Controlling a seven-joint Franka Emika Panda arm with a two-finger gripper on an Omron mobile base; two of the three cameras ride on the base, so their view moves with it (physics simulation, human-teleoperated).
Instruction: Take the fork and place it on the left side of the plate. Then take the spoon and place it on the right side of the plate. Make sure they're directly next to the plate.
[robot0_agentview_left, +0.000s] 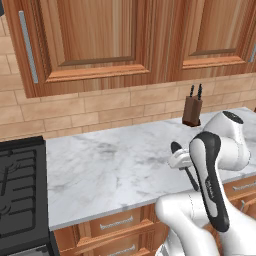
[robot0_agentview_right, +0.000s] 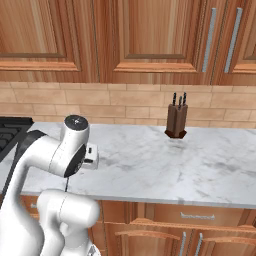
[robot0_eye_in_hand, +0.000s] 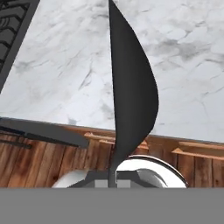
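Currently the gripper (robot0_agentview_left: 180, 161), at the right centre of the left base view, is closed on the spoon (robot0_agentview_left: 184, 165), whose dark bowl points to the upper left and whose thin handle slants to the lower right. Seen from the hand view, the spoon (robot0_eye_in_hand: 131, 92) rises edge-on from the bottom centre, above the marble counter (robot0_eye_in_hand: 183, 65).

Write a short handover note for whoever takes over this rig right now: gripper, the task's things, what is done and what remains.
Gripper: shut on the spoon, held in the air over the front edge of the marble counter, its dark bowl pointing away from the hand.
Fork and plate: not visible from here, so the fork's placement can't be confirmed.
Nearby: knife block at the backsplash, stove off to the left.
Left: carry the spoon to the plate and set it directly against its right side; check the fork sits against the left.
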